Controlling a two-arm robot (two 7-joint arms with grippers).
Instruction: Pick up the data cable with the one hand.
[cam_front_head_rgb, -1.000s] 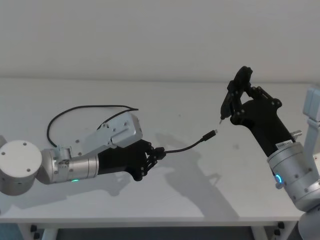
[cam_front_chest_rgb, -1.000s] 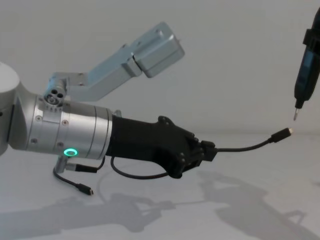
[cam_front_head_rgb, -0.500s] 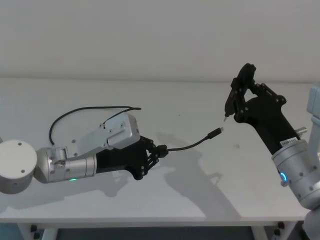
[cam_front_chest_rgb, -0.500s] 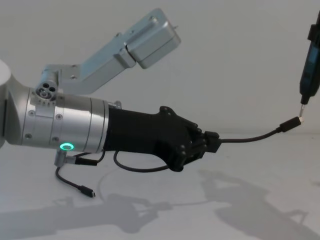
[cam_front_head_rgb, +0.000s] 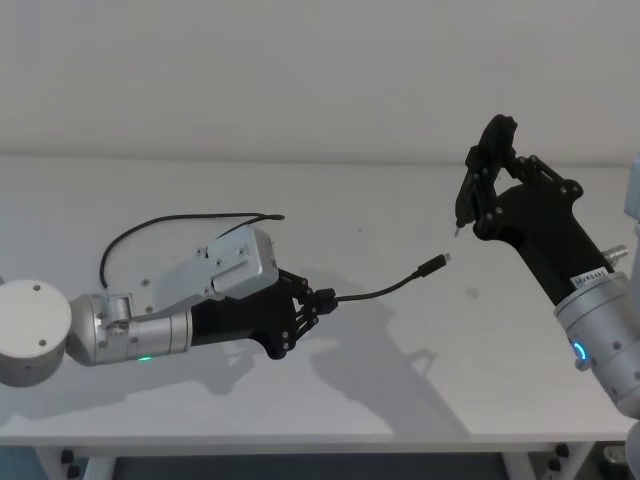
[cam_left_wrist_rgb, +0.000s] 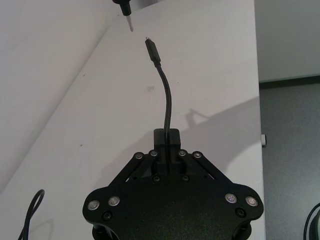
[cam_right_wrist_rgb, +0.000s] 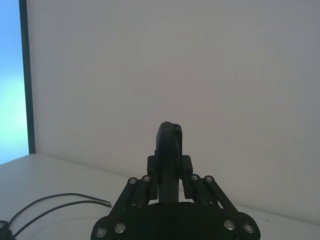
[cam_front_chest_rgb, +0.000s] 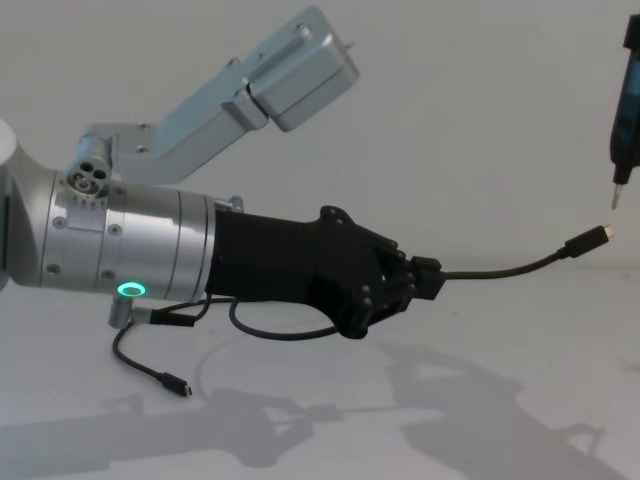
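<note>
The data cable is a thin black cord. My left gripper, black on a silver forearm with a green ring, is shut on it above the white table. A short length arcs right from the fingers to a metal-tipped plug, held in the air. In the chest view the cable juts from the left gripper while its other plug lies on the table. The left wrist view shows the left gripper clamped on the cord. My right gripper is shut on a slim pin-tipped tool, its tip just above and beyond the plug.
The cable's slack loops on the table behind my left forearm. The table's front edge runs close below both arms. A plain wall stands behind the table.
The right gripper with its pin-tipped tool has lifted up and to the right, away from the cable's plug, so the gap has grown. The left gripper still holds the cable and has barely shifted.
</note>
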